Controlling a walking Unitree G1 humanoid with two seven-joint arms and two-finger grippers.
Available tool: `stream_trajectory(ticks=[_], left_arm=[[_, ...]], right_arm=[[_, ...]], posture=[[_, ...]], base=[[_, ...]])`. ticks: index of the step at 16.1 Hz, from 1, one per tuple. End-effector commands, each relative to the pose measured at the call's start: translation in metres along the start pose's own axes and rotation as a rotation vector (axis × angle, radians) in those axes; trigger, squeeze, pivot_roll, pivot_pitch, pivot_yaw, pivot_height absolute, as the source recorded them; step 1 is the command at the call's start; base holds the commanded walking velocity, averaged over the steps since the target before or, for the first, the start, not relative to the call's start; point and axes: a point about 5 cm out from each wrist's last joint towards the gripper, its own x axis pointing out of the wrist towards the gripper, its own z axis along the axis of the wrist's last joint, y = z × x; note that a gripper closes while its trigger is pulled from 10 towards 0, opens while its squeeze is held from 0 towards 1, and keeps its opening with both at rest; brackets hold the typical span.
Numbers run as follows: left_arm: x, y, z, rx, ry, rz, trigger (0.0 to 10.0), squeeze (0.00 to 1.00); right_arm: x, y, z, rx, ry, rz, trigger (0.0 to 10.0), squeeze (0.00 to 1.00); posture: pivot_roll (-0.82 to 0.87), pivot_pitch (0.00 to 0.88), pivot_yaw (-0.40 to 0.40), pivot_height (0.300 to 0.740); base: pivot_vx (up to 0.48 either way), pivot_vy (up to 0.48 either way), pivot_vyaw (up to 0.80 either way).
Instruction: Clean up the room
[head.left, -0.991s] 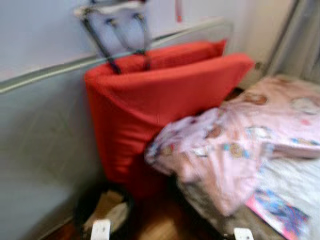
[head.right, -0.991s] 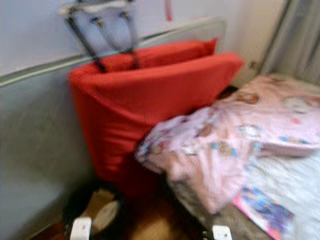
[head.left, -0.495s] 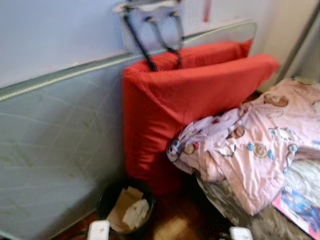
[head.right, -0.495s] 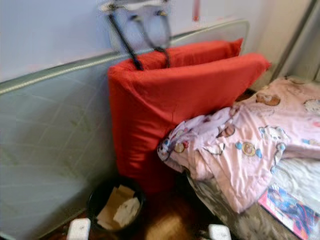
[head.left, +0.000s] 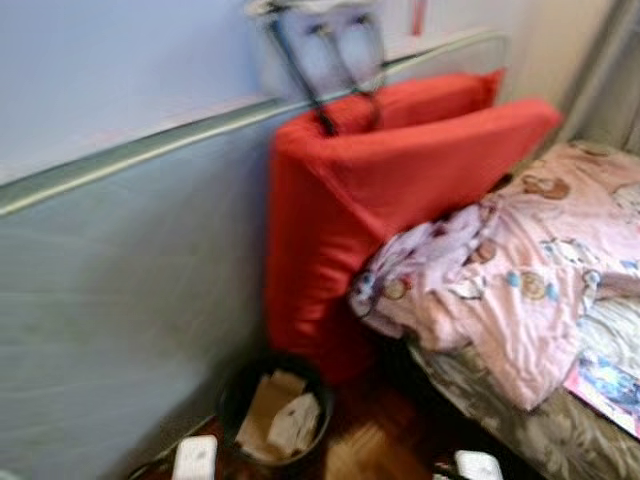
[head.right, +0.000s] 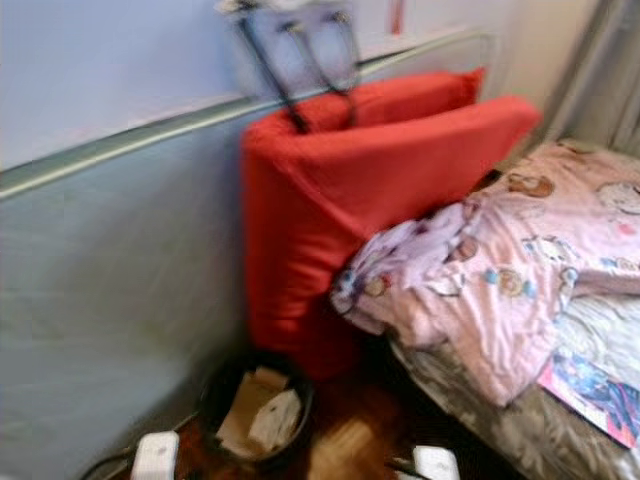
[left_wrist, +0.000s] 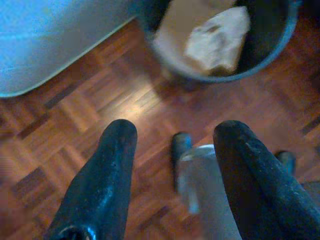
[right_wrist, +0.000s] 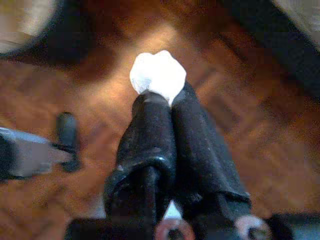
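Now white wad (right_wrist: 158, 73) at right claw (right_wrist: 167, 97) tips

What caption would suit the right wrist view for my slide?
Right gripper pinching a crumpled white paper wad above the parquet floor, the dark bin nearby.

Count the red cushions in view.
1. A large red fabric cushion leans against the grey padded wall panel beside the bed; the red part right behind is the other half of the same folded cushion, mostly hidden. More could be hidden.
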Motion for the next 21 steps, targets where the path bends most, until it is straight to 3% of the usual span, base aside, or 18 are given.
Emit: stream_trajectory(ticks=[1, 17, 21], left_arm=[[0.0005, -0.0033, 0.0004, 0.001, 0.001, -0.006, 10.0, 0.00], [0.0005, -0.0040, 0.0002, -0.004, 0.000, -0.001, 10.0, 0.00], [0.0006, -0.0034, 0.0014, 0.005, -0.006, 0.003, 10.0, 0.00]], right_arm=[[-0.0016, -0.0068, -0.0024, -0.007, 0.008, -0.017, 10.0, 0.00], [-0.0016, -0.0075, -0.0016, -0.012, 0.005, -0.015, 10.0, 0.00], [-0.0015, -0.0070, -0.0016, -0.012, 0.005, -0.013, 10.0, 0.00]], posture=[[0.03, 0.000, 0.014, 0.740], [0.04, 0.000, 0.008, 0.740], [0.04, 0.000, 0.010, 0.740]], base=[[0.000, 0.356, 0.00], [0.000, 0.368, 0.00], [0.000, 0.065, 0.00]])
